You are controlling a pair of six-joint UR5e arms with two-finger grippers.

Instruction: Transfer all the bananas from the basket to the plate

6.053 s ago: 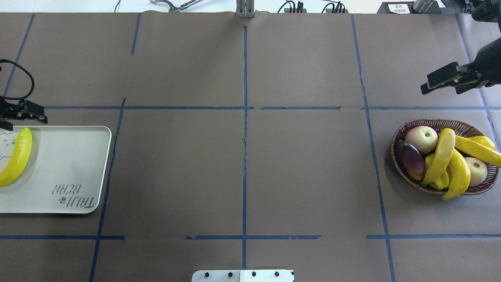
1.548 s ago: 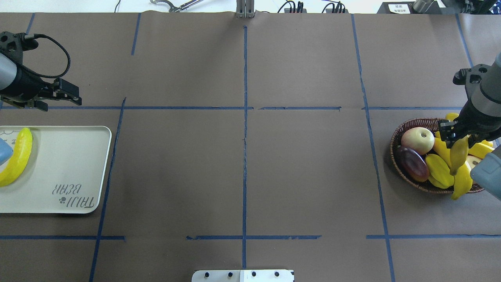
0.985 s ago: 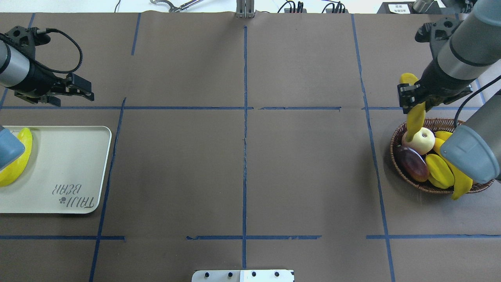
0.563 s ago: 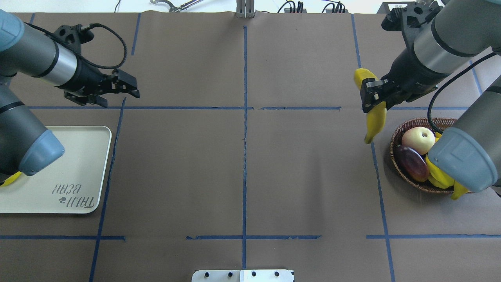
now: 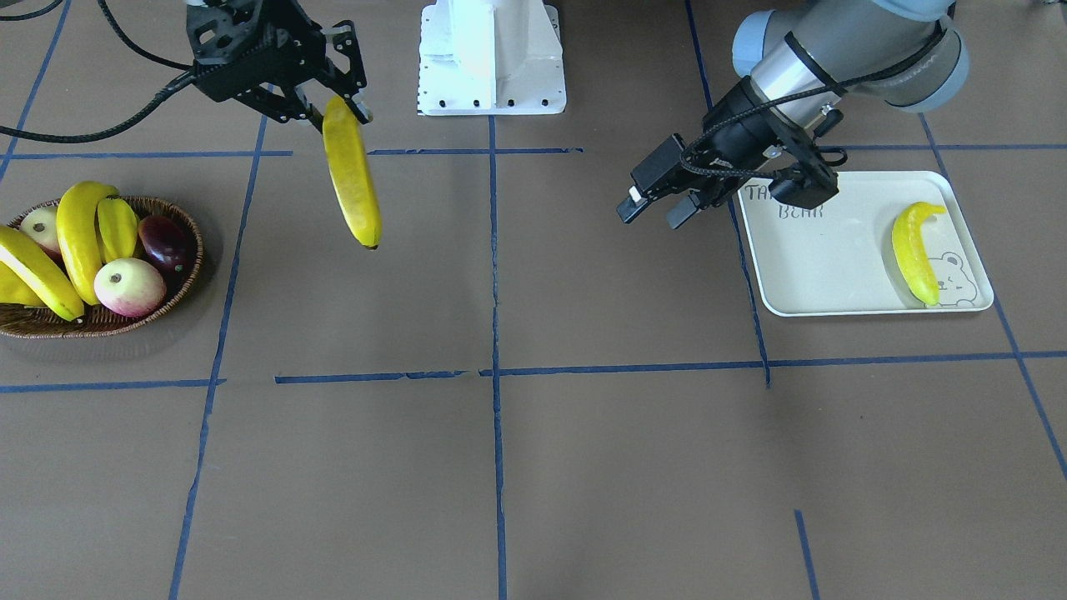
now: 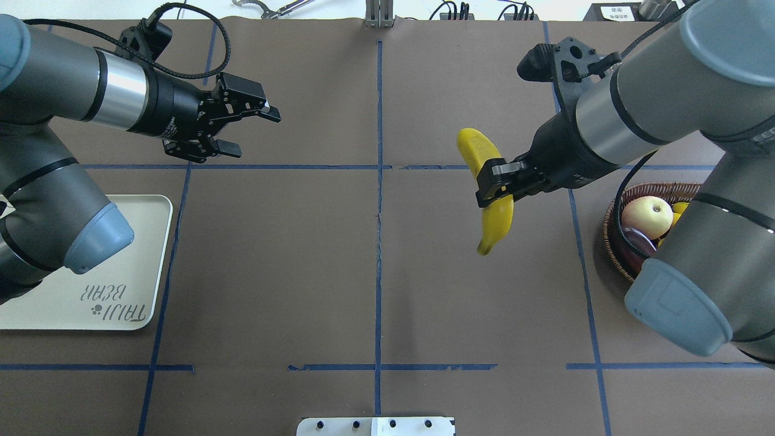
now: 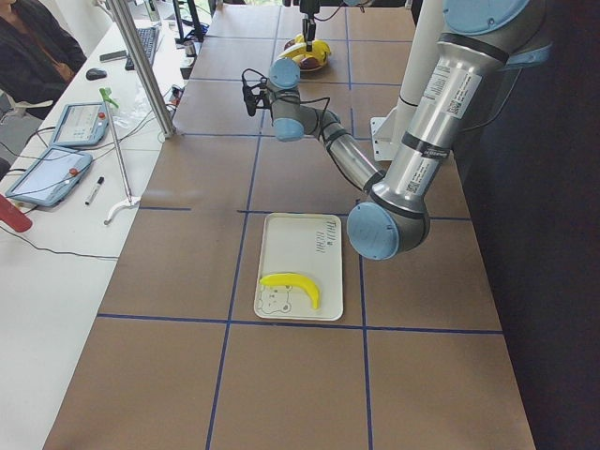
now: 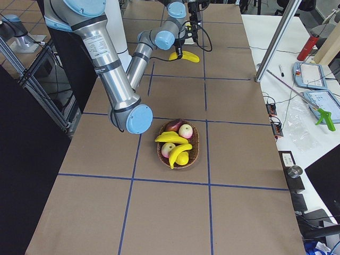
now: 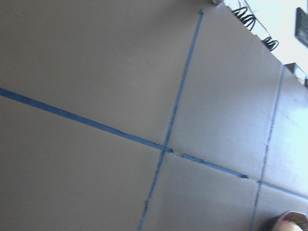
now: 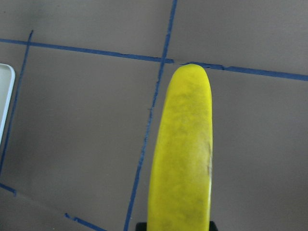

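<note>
Clenched in the right end effector [image 6: 493,181], near its middle: one banana [image 6: 497,213], held roughly level, clear of the brown-paper counter [image 5: 583,467]. Over open counter, this held fruit, between the wicker basket [image 5: 108,321] and the middle blue tape line [image 6: 378,242], well apart from both the basket and the plate [image 5: 834,258]. From the right wrist camera, only its yellow length up the lower middle of the view, with tape lines crossing behind and a sliver of the plate's rim at the left edge. Left end effector [image 6: 257,130] released, jaws spread apart, raised above the counter just beside the plate's lettered end, on the side toward the basket, and pointing toward the centre. On the plate, beside the bear outline at the end farthest from the basket, a second banana [image 5: 913,254], lying flat inside the rim. In the basket, two more bananas [image 5: 75,237] draped over the other fruit, one with its tip at the rim; among them a ribbed yellow starfruit [image 5: 117,227], a dark purple fruit [image 5: 167,242] and two pale, red-blushed round fruits [image 5: 129,286]. Off the counter's far side in the left-end view, a person [image 7: 33,47] in dark clothing beside two tablets [image 7: 56,159].
</note>
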